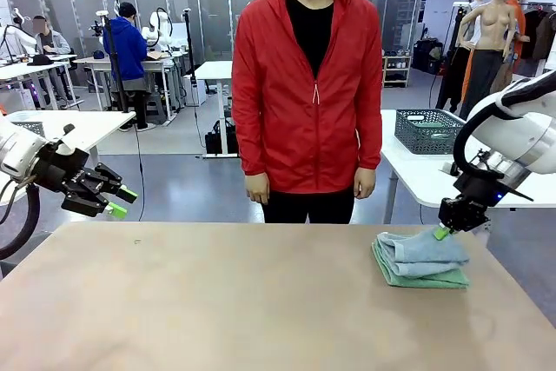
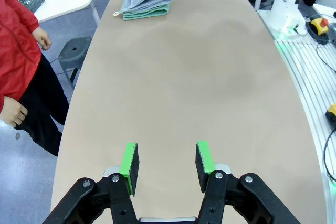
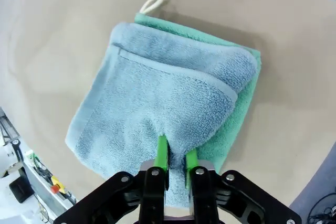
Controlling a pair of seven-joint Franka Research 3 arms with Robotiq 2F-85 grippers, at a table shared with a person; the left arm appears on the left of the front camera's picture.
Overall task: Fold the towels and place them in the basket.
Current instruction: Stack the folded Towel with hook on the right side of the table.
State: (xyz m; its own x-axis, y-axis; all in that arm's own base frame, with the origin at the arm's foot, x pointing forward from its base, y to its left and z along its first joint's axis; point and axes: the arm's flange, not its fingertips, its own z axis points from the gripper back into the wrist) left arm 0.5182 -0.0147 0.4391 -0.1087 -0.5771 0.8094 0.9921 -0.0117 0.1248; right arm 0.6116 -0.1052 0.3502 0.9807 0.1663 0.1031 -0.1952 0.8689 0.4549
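Up close: right hand (image 3: 175,156) pinching blue-grey towel (image 3: 157,108) | white loop (image 3: 150,3)

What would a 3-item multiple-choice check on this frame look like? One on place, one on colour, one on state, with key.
1. Where does the towel stack lie?
A. On the main table, toward the robot's right
B. Inside the basket
C. In the person's hands

2. What colour is the top towel?
A. Red
B. Pale blue-grey
C. White

3. How do the left gripper's jaws stand?
A. Shut on a towel
B. Apart, holding nothing
C. Clamped on the basket rim

Key:
1 A: the pale blue-grey towel and mint green towel sit stacked on the table, while the basket stands on a farther white table.
2 B: the right wrist view shows blue-grey terry on top, green edges beneath.
3 B: the left gripper hangs over bare tabletop, pads parted; the right gripper is at the blue-grey towel's edge.
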